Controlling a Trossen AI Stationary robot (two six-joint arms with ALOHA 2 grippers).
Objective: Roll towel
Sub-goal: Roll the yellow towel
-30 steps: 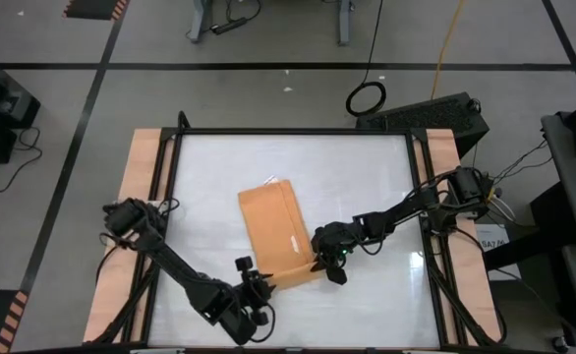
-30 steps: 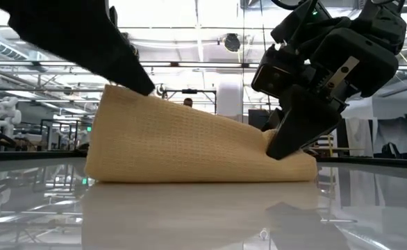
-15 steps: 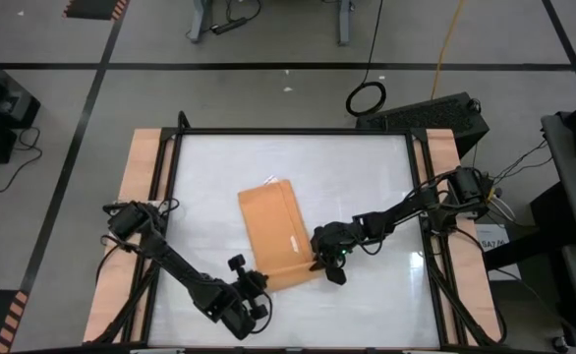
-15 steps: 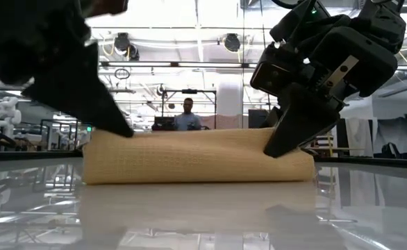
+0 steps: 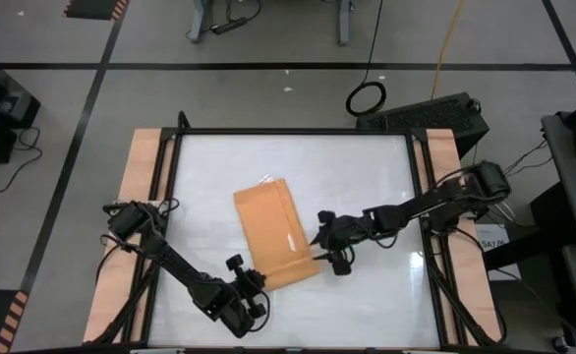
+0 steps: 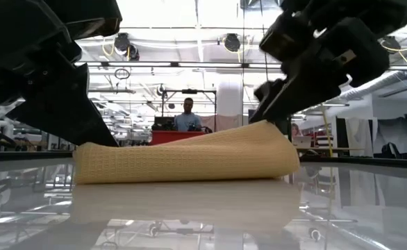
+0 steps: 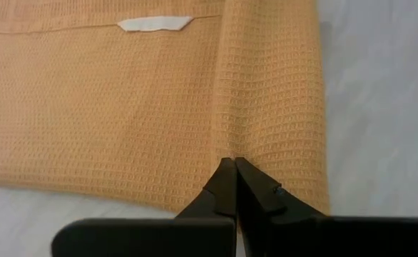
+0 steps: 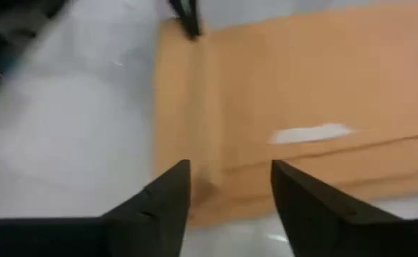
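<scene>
Towel (image 5: 276,234) — lying mid-table, near edge rolled once. Left gripper (image 7: 232,187) is now pinching that roll, fingers closed on cloth. Right gripper (image 8: 230,187) has just let go, fingers parted, empty — you are likely regrasping before continuing the roll.

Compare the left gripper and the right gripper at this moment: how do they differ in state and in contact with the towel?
The left gripper is shut, its tips pressed together on the towel at the near rolled edge; the right gripper is open, with a clear gap between its fingers. The left one touches the cloth; the right one sits just off the towel's right edge and holds nothing. Both are dark, two-fingered, and low at the towel's near end.
</scene>
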